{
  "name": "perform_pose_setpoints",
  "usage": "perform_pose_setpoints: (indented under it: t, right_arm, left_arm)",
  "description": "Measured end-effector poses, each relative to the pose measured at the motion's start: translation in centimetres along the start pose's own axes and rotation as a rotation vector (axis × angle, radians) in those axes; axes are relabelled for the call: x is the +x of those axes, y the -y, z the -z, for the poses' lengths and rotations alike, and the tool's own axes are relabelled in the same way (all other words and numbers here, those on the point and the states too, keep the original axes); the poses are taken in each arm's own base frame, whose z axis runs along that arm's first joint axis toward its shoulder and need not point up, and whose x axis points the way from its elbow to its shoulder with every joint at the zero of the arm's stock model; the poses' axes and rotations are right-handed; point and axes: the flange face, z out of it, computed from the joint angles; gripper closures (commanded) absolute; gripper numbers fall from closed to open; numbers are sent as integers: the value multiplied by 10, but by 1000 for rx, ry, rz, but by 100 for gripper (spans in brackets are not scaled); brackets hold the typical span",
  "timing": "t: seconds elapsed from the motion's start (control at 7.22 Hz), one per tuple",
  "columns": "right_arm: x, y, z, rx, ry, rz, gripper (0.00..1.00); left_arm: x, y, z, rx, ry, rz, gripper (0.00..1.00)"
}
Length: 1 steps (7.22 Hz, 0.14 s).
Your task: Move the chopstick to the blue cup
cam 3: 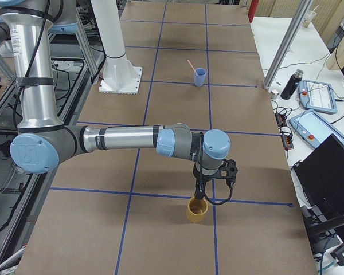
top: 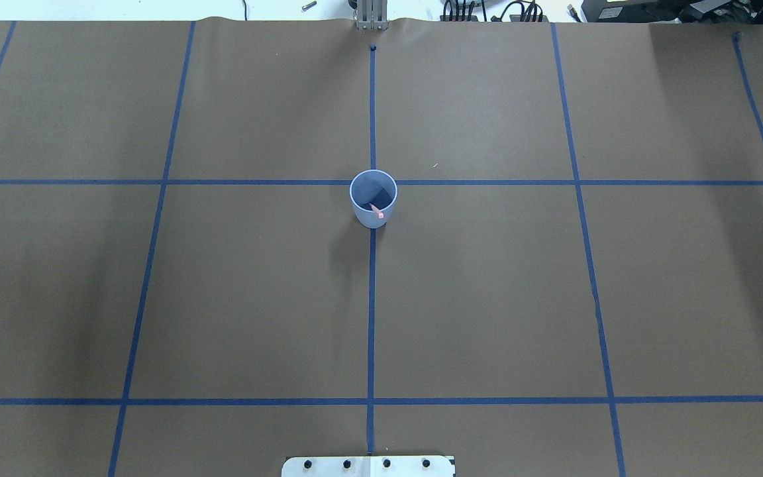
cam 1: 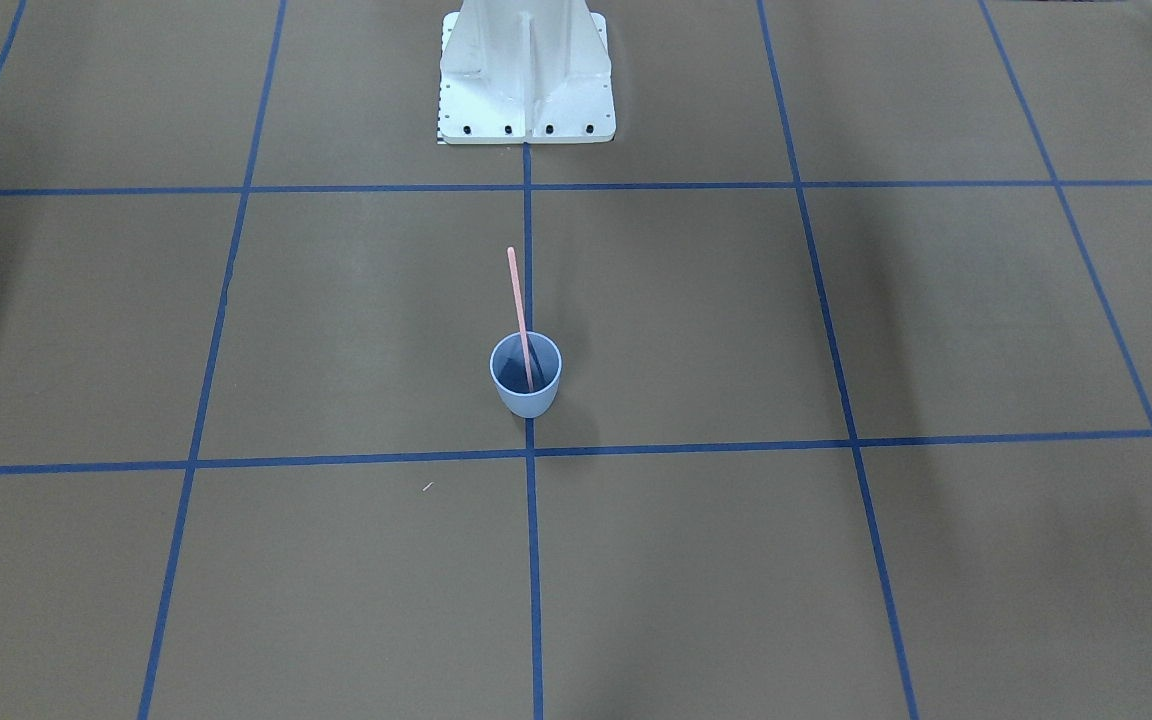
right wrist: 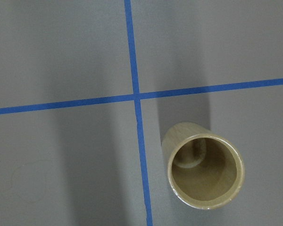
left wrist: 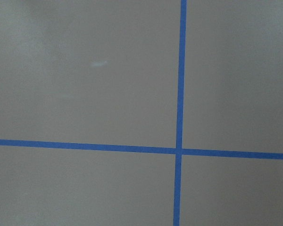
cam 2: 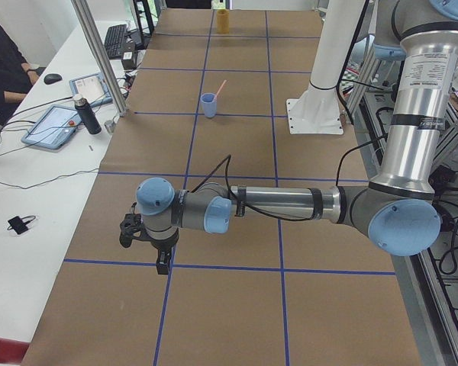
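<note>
The blue cup (cam 1: 526, 402) stands upright at the middle of the table, beside the centre tape line. It also shows in the overhead view (top: 363, 216) and both side views (cam 2: 208, 105) (cam 3: 200, 77). One pale pink chopstick (cam 1: 517, 300) stands inside it and leans on the rim toward the robot base; only its tip shows from overhead (top: 379, 212). My left gripper (cam 2: 162, 263) hangs low over bare table far from the cup; I cannot tell if it is open. My right gripper (cam 3: 199, 195) hangs just above a tan cup; I cannot tell its state. Neither wrist view shows fingers.
An empty tan wooden cup (right wrist: 205, 174) stands upright by a tape crossing at the table's right end, also in the right side view (cam 3: 196, 211). The white robot base (cam 1: 526, 90) is behind the blue cup. A side bench holds tablets and a bottle (cam 2: 88, 114).
</note>
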Motion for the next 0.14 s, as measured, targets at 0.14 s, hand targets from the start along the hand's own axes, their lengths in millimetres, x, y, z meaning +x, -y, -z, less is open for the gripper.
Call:
perform_pose_setpoints:
  t: [0.14]
  right_arm:
    - [0,1,1,1,-1,1,0]
  left_arm:
    - [0,0,0,0,0,0,2]
